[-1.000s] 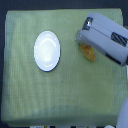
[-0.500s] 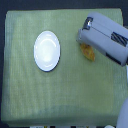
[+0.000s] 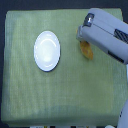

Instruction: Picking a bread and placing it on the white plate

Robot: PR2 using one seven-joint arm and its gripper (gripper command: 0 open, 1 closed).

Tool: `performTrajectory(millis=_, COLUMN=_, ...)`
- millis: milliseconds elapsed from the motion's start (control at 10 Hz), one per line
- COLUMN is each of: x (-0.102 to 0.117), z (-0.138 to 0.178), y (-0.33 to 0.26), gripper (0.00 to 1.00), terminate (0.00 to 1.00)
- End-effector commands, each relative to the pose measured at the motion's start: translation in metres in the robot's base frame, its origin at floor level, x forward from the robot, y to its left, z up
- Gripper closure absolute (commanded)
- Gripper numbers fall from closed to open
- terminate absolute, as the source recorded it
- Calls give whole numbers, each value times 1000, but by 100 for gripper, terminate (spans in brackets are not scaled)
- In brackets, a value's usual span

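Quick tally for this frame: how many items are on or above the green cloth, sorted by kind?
White plate: 1
Bread, partly hidden under the arm: 1
Total: 2

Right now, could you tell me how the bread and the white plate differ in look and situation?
The bread is golden-orange and elongated; the white plate is round and plain white. The bread is mostly hidden under the gripper, while the plate lies fully in view with nothing on it. The bread sits toward the exterior view's right, the plate toward its left, clearly apart. The plate rests on the green cloth, while the bread is held in the gripper, being lifted off it.
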Motion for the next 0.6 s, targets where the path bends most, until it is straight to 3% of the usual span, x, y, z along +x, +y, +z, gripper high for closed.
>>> performTrajectory(millis=0, x=-6, z=85, y=30, gripper=100, terminate=0)
performTrajectory(millis=100, x=-7, z=107, y=47, gripper=100, terminate=0)
performTrajectory(millis=500, x=-19, z=126, y=98, gripper=100, terminate=0)
